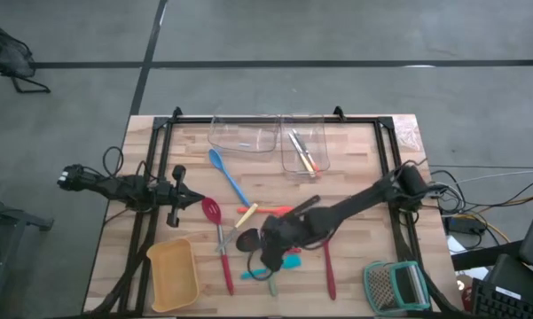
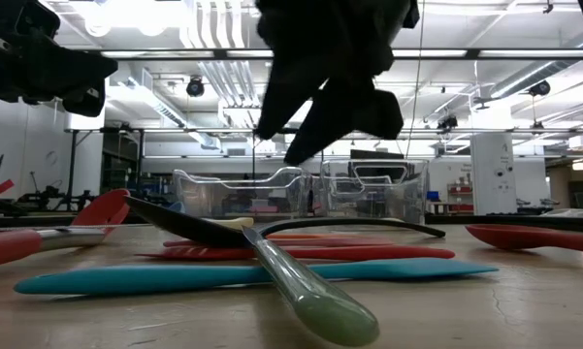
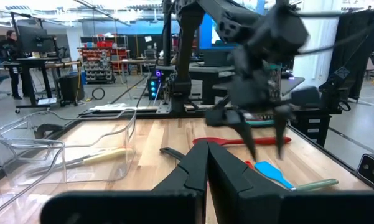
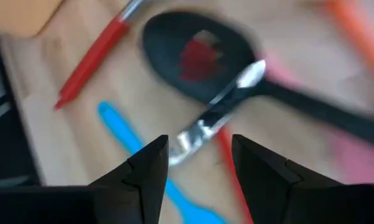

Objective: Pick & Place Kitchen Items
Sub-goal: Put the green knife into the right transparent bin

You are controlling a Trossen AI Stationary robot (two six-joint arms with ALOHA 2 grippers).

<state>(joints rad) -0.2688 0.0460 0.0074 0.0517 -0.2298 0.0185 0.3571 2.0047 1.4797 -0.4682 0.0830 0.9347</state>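
My right gripper [image 1: 270, 255] is open and hangs a little above a heap of utensils at the table's middle; nothing is between its fingers. It also shows in the low view [image 2: 276, 145]. Below it [image 4: 199, 162] lie a black spoon [image 4: 199, 62], a clear-handled utensil [image 4: 218, 115] resting across the spoon's bowl, a teal spatula [image 4: 127, 134] and a red handle [image 4: 90, 59]. A blue spoon [image 1: 226, 177], a red slotted spoon [image 1: 217, 237], an orange spatula [image 1: 262, 211] and a second red spoon [image 1: 330, 270] lie flat on the table. My left gripper [image 1: 173, 208] is shut and empty at the left.
Two clear tubs [image 1: 244, 135] [image 1: 303, 149] stand at the far edge, the right one holding yellow-handled cutlery. A yellow tray [image 1: 173, 275] sits at the near left and a teal-framed grater [image 1: 395, 285] at the near right. Black rails [image 1: 151, 177] run along the table's sides.
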